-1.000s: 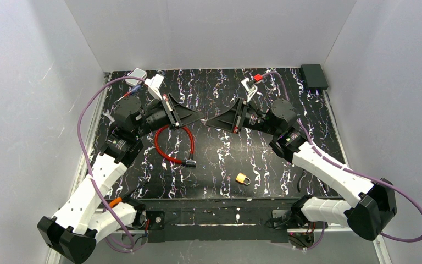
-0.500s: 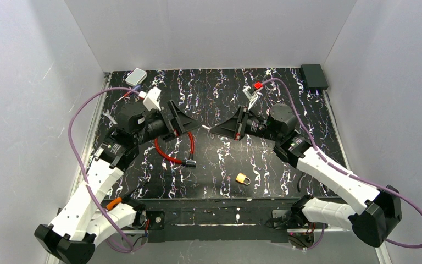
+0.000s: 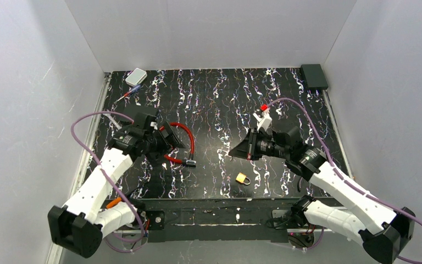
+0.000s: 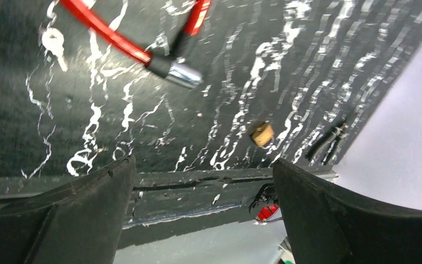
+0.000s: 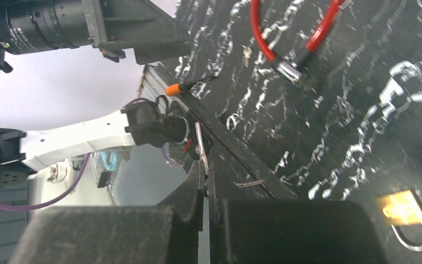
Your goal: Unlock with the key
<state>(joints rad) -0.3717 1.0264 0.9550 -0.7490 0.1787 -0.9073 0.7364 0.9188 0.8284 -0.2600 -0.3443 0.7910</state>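
A small brass padlock [image 3: 243, 178] lies near the table's front edge; it also shows in the wrist views [image 4: 262, 133] [image 5: 406, 214]. My right gripper [image 3: 232, 153] hovers above and left of it, shut on a thin metal key [image 5: 199, 144] whose blade sticks out past the fingertips of that gripper [image 5: 204, 169]. My left gripper [image 3: 170, 144] hangs over the red cable lock [image 3: 182, 135], open with nothing between its fingers [image 4: 202, 165]. The cable's metal end [image 4: 178, 72] lies on the table.
A white box [image 3: 136, 76] and a pen-like tool [image 3: 129, 92] sit at the back left. A black box [image 3: 314, 76] is at the back right corner. Black clips [image 4: 329, 142] lie near the front right edge. White walls close in the table.
The left gripper opened and drew back toward the near left, over the red cable. The right arm, still shut on the key, pulled back toward the padlock.
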